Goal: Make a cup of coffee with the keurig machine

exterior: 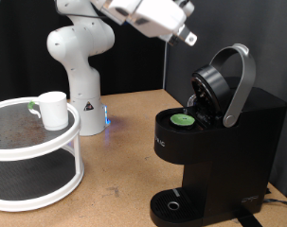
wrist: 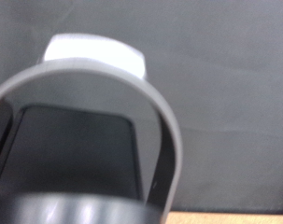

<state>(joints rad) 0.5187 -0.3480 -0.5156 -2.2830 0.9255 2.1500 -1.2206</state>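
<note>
While the keurig machine (exterior: 214, 142) is standing at the desk's (exterior: 124, 142) right edge with its hinged lid (exterior: 224, 83) swung up, the claw (exterior: 188, 38) is hanging above and just to the left of that raised lid, apart from it. Whether its fingers are spread or closed I cannot tell; nothing is showing between them. A green-topped pod (exterior: 184, 119) is sitting in the machine's open chamber. The machine is looking boxy and matte black, with a curved silver-grey handle band (wrist: 104, 93) filling the wrist view. The cup (exterior: 53, 110), small, white and smooth, is resting on the top tier of a round white rack (exterior: 39, 165) at the desk's left edge, well apart from the claw.
</note>
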